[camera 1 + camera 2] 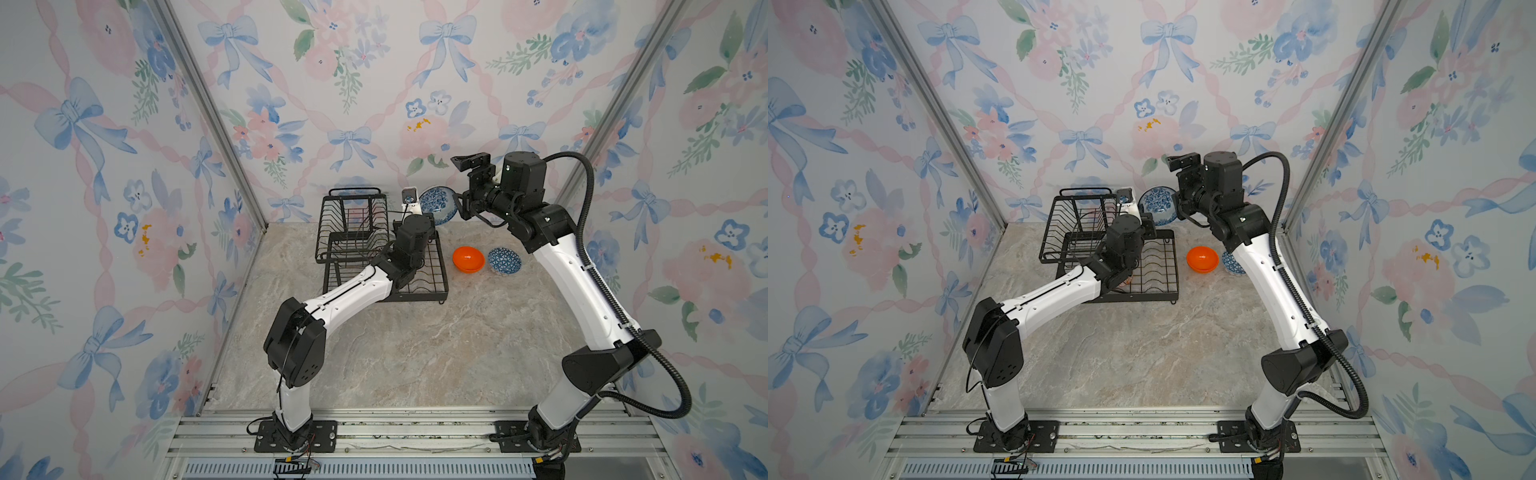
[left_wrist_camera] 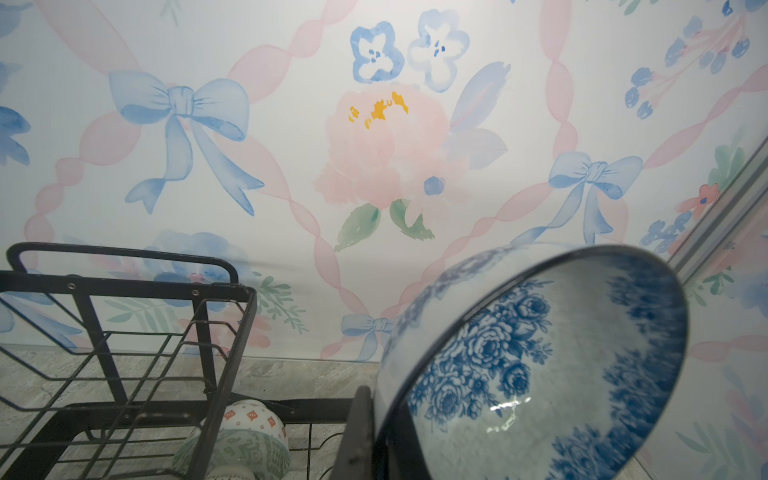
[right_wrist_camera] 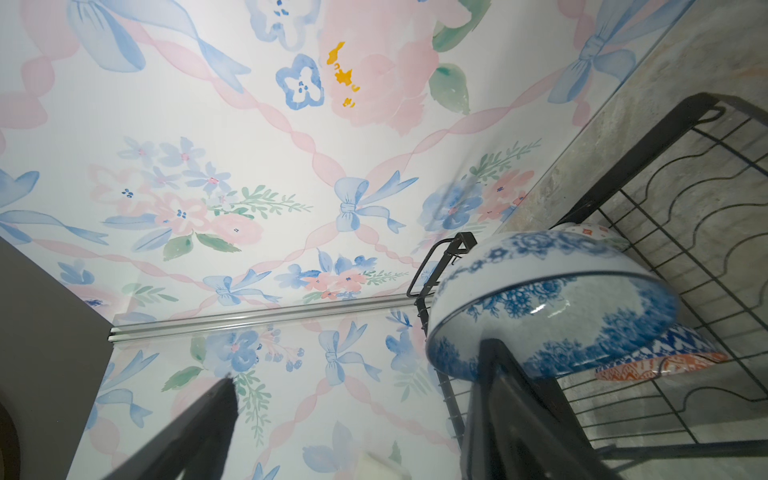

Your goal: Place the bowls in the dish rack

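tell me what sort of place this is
Probably a staged robot test cell, not a real kitchen: floral wallpaper panels in an aluminium frame, two arms bolted to a rail, a dish rack and bowls on a marble-look tabletop.

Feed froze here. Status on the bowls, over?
Left tool shut on floral bowl, tilted, near dish rack. Right tool open alongside. Orange bowl, blue geometric bowl on table.

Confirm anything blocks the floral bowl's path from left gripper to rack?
Nothing visible sits between floral bowl and dish rack; left gripper holds it beside the upper basket. Loaded bowls fill part of its lower tray.
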{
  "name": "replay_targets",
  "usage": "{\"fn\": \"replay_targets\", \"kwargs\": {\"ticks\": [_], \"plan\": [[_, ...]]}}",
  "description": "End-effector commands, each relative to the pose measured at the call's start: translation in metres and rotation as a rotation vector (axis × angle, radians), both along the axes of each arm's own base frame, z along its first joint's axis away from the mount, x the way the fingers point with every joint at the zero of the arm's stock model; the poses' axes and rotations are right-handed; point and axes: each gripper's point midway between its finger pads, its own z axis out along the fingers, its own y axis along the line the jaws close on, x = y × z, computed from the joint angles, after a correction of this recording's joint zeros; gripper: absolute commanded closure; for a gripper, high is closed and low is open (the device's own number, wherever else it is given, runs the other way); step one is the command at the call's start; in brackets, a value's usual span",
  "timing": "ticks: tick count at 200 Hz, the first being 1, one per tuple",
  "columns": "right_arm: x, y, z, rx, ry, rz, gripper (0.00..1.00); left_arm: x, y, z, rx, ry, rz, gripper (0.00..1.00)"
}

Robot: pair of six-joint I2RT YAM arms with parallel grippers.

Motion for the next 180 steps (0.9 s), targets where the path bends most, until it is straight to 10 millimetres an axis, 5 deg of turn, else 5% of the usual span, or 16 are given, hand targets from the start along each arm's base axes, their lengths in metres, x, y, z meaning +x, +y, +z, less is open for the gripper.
{"fn": "replay_targets", "kwargs": {"ticks": [1, 35, 114, 180], "plan": [[0.000, 0.000, 0.001, 0.028, -0.006, -0.013, 0.03, -0.016, 0.012, 0.058, -0.090, -0.135, 0.014, 1.00], [0.003, 0.003, -0.004, 0.071, 0.005, -0.011, 0.02, -0.021, 0.007, 0.057, -0.060, -0.144, 0.025, 1.00], [0.008, 0.010, -0.020, 0.092, 0.043, -0.011, 0.33, -0.033, -0.001, 0.056, -0.055, -0.157, 0.025, 1.00], [0.009, -0.005, -0.039, 0.078, 0.070, -0.056, 0.61, -0.040, -0.017, 0.056, -0.043, -0.167, 0.018, 1.00]]}}
